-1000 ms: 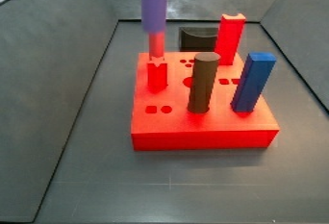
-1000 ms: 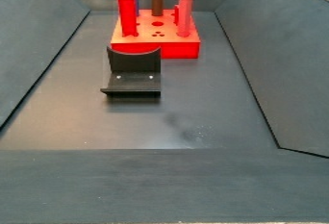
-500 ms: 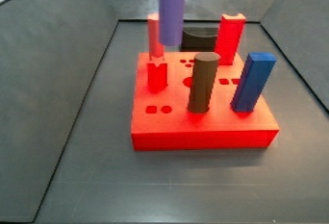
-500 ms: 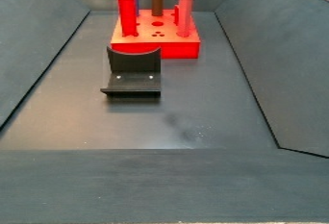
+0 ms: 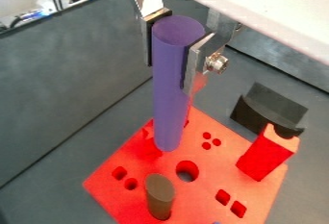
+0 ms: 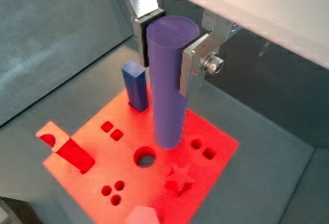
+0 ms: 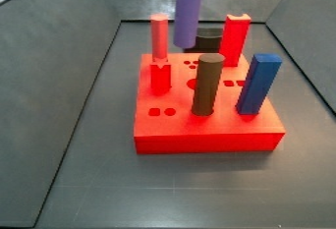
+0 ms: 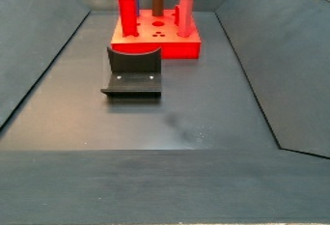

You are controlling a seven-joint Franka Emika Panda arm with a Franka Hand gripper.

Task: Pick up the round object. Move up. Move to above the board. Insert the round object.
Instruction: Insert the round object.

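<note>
My gripper [image 5: 174,40] is shut on the round object, a tall purple cylinder [image 5: 172,93], and holds it upright above the red board [image 5: 129,156]. The silver fingers [image 6: 195,55] clamp its upper end, as both wrist views show. Its lower end hangs over the board near an open round hole [image 6: 146,157], which also shows in a wrist view [image 5: 188,173]. In a side view the purple cylinder [image 7: 190,12] hangs over the board's [image 7: 210,130] far part; the gripper itself is out of that frame.
On the board stand a dark cylinder [image 7: 207,84], a blue block [image 7: 258,84], a red block [image 7: 235,38] and a pink peg [image 7: 159,36]. The fixture [image 8: 133,70] stands on the floor beside the board [image 8: 154,45]. Sloping grey walls close in the floor.
The purple cylinder has moved sideways, from in front of the pink peg's top to the right of it in a side view. The board's pieces have not moved.
</note>
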